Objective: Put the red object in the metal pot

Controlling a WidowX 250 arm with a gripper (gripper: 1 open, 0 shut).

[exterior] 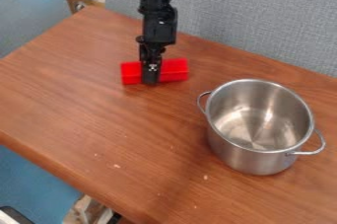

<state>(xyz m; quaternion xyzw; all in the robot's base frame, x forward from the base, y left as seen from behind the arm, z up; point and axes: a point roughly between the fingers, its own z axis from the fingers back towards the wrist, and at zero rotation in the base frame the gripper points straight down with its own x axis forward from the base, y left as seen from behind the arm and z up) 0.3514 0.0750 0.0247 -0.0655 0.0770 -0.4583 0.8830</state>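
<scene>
black gripper (154, 70) pointing down, jaws clamped across the middle of the bright red rectangular block (136, 70) | block lying flat on the brown wooden table (79, 100) | shiny round steel pot (261, 125) stands apart, lower right, upright

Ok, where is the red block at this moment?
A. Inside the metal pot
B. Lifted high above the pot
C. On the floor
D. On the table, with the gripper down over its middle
D: the red block lies on the wooden table, the gripper astride its middle; the metal pot holds nothing.
</scene>
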